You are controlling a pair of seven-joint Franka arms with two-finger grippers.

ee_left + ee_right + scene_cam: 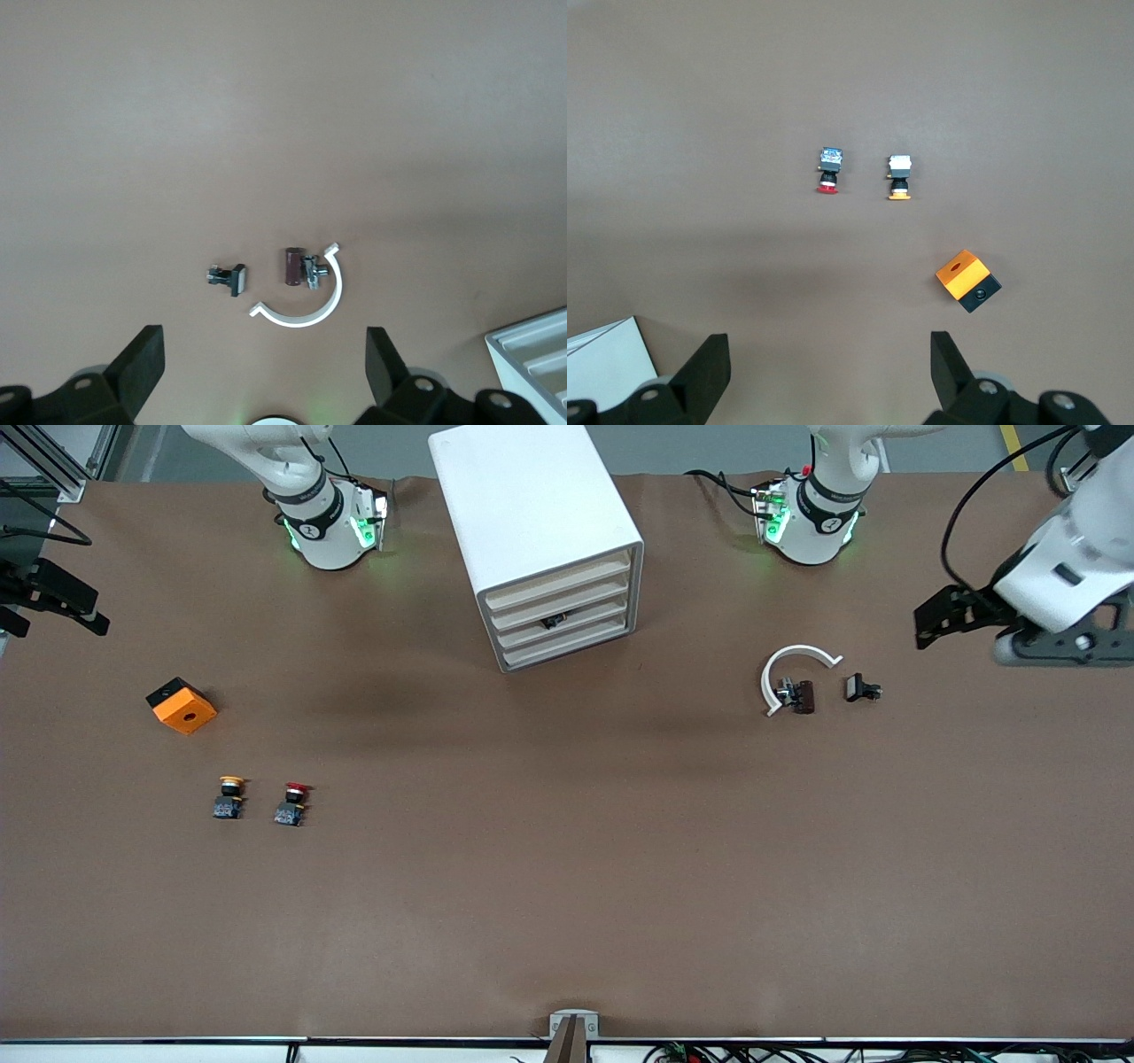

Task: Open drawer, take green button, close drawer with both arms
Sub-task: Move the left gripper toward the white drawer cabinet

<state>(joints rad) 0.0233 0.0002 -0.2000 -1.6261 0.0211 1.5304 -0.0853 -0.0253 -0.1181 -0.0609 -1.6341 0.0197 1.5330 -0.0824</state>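
Both grippers wide open, empty: left gripper [926,624] and right gripper [89,615] at table [567,886] ends. Drawer [567,618] shut (dark item glimpsed inside). Risk: cabinet [532,522] slides if pulled unbraced.

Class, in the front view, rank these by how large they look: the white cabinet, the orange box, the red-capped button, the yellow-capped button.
1. white cabinet
2. orange box
3. red-capped button and yellow-capped button: they look alike, so no ranking between them.

An orange block [182,706] with yellow-capped [229,797] and red-capped [292,803] buttons near the counter's [567,868] right-arm edge; a white curved clip [791,673] and small black part [861,688] near the left-arm edge.
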